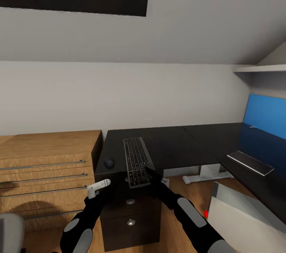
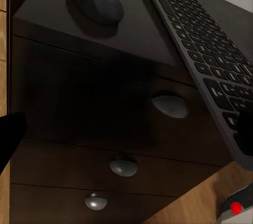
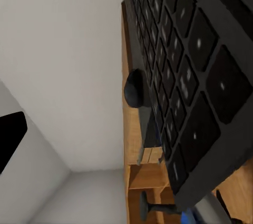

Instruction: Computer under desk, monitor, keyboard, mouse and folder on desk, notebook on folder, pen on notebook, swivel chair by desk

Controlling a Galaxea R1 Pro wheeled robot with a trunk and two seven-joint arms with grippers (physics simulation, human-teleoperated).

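Observation:
The slim black keyboard lies on the black desk over the drawer unit, its near end past the desk edge. The dark mouse sits just left of it. My right gripper is open at the keyboard's near right corner; the keys run close past it. My left gripper hangs open before the drawer front, below the mouse and keyboard. The grey computer with its red light stands on the floor at the right. Folder, notebook and pen are out of view.
A light wooden chest of drawers with long metal handles adjoins the desk's left end. An upright blue panel and a flat grey slab are on the desk's right wing. A grey rounded shape sits bottom left. Silver knobs stud the desk's drawers.

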